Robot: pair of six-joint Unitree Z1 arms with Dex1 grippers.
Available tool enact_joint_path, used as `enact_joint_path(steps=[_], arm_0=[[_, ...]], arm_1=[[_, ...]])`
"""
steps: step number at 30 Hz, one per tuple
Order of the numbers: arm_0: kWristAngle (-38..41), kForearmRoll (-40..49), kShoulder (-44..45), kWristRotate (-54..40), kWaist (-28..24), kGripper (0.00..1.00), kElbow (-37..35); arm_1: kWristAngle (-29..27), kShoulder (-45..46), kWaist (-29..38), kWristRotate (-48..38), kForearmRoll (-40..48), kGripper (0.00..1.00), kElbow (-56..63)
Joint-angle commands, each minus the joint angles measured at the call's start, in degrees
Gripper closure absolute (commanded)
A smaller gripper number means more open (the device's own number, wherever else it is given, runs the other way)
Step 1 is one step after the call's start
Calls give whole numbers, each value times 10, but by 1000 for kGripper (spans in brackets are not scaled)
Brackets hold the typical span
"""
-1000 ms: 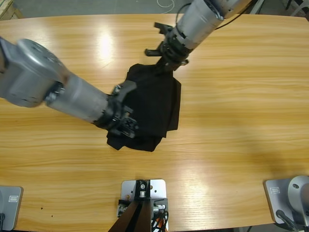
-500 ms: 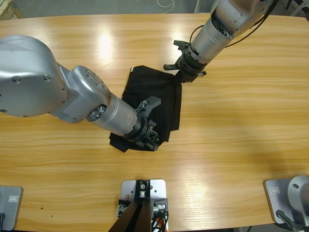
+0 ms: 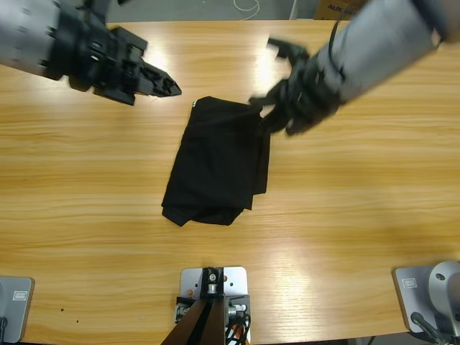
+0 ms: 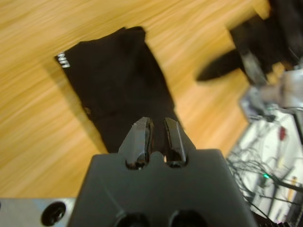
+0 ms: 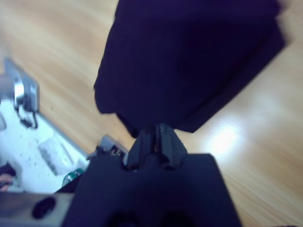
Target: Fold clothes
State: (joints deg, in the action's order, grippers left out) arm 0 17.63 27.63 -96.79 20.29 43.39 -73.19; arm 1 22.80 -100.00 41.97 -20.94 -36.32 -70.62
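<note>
here the folded shirt (image 3: 221,164) lies lengthwise, label end farthest

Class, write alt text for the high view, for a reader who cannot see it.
A folded black shirt lies mid-table on a long wooden table. The left gripper hangs clear of it at upper left, jaws shut; the right gripper, blurred, is at the shirt's upper right corner.

A small white printed label (image 4: 62,60) sits at one corner of the folded black shirt (image 4: 116,80) ahead of me; I can't make out its letters. At the far edge beyond the bench, a cardboard box (image 3: 338,8) carries dark print, cropped and unreadable.
</note>
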Motion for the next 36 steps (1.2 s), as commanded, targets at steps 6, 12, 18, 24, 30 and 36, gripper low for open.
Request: enact_joint_path(steps=[6, 12, 18, 24, 30, 36], arm_0=[[-9, -31, -204, -9, -18, 892, -28], [-7, -34, -225, -8, -18, 892, -52], [-5, -32, -255, -5, -14, 892, -88], [-4, -28, -291, 0, -4, 892, -127], [-3, -25, -314, 1, 0, 892, -129], [-45, 39, -346, -11, 0, 897, -179]], arm_1=[[80, -76, 21, -14, 182, 1000, 116], [79, -128, 22, -15, 246, 1000, 164], [58, -149, 22, -36, 269, 1000, 209], [50, -157, 22, -38, 286, 1000, 240], [45, -158, 22, -44, 286, 1000, 240], [39, -151, 22, -50, 285, 1000, 246]])
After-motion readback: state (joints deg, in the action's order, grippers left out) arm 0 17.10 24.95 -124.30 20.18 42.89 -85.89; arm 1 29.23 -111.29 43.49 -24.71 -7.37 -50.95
